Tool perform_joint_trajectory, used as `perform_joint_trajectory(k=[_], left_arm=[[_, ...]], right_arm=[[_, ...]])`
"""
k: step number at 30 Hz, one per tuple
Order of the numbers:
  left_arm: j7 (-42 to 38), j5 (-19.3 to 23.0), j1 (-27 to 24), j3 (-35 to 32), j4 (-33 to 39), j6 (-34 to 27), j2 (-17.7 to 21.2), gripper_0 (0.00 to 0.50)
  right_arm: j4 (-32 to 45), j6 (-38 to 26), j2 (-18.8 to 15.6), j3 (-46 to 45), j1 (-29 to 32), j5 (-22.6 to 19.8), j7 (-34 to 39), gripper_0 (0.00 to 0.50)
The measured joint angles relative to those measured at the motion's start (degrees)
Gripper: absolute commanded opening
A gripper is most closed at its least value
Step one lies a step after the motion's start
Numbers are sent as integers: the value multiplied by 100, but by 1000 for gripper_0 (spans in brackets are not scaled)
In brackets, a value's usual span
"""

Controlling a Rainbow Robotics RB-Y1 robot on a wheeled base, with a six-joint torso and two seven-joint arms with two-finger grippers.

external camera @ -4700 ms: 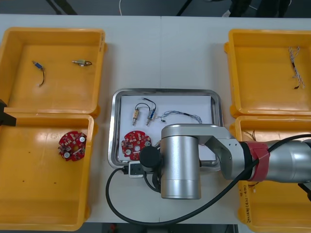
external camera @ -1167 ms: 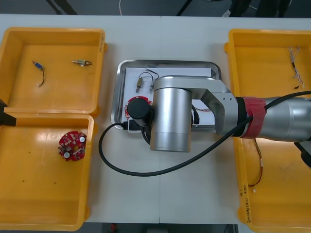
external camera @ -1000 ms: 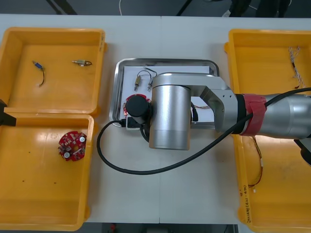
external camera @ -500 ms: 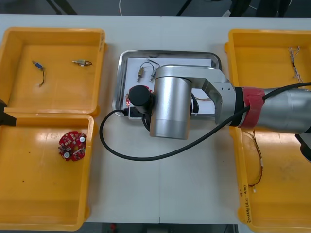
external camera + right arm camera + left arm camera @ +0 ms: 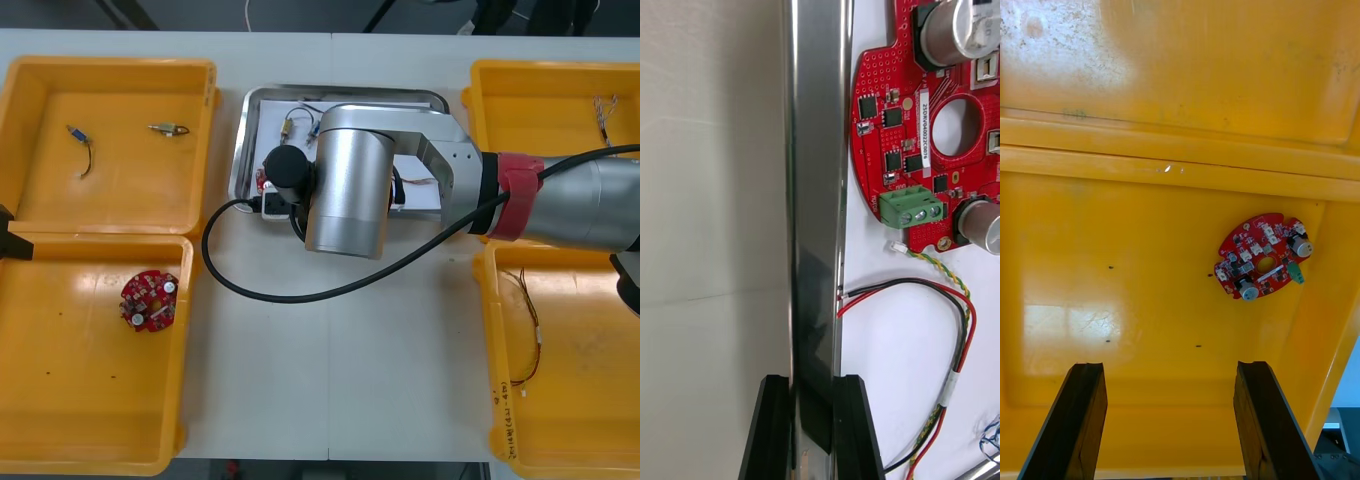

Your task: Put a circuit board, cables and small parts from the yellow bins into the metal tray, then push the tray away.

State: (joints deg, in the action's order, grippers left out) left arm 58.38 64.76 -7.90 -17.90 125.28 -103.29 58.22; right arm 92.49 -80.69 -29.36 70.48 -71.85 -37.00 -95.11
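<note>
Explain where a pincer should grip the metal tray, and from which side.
Grip the metal tray by its thin upright rim beside the circuit board, coming from above so one finger goes outside and one inside, as the right pincer does. The flat base offers nothing to pinch. The left pincer hangs open over a yellow bin.

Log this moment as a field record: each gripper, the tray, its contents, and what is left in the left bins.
right gripper: shut on the rim of the metal tray, beside the circuit board
left gripper: open, over the near left yellow bin
tray contents: circuit board, cable, small metal parts
near left bin: spare circuit board
</note>
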Motion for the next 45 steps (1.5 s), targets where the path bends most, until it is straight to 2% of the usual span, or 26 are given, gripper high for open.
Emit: perform_joint_trajectory(k=[38,45], left_arm=[[0,0,1,0,0,0,0,500],[0,0,1,0,0,0,0,500]], right_arm=[[-1332,1524,1,0,-393,0,-634,0],[-1424,1587,1,0,-394,0,-752,3]])
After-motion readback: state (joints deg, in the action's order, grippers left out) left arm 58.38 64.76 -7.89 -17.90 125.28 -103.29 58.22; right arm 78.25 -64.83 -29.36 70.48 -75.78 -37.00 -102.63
